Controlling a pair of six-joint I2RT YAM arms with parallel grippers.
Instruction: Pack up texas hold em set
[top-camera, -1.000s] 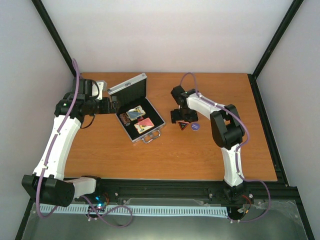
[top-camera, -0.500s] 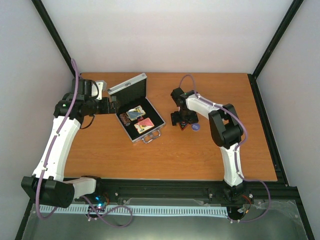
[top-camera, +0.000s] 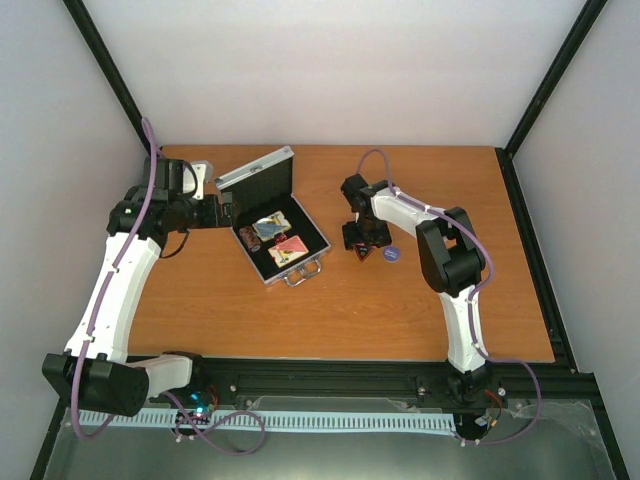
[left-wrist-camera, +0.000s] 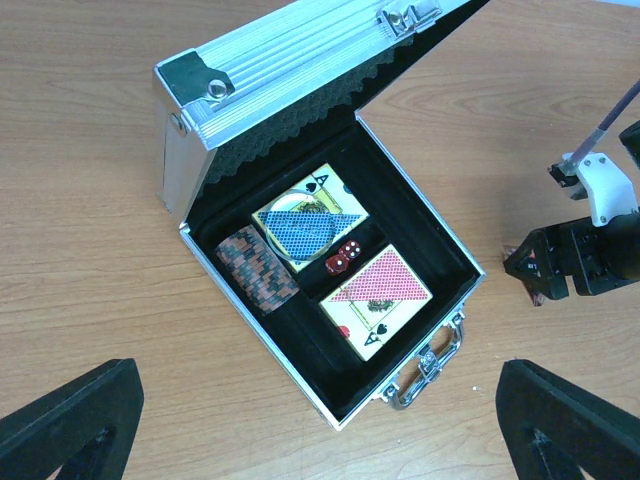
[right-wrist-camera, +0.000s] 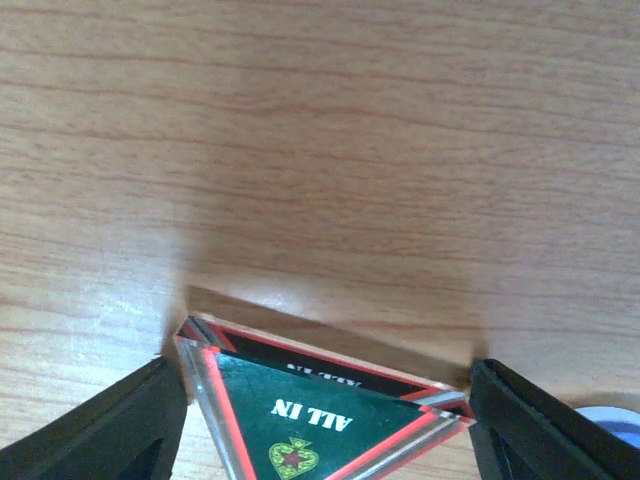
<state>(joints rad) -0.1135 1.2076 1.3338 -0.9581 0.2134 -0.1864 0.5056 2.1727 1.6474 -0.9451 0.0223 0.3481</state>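
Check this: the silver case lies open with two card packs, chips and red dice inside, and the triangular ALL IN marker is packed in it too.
One thing is wrong: the marker is not in the case; it lies on the table between the right hand's fingers, as the right wrist view shows. The rest holds.

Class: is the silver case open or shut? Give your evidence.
Open. The lid of the case stands raised, showing the blue card pack, red card pack, chip stack and red dice inside.
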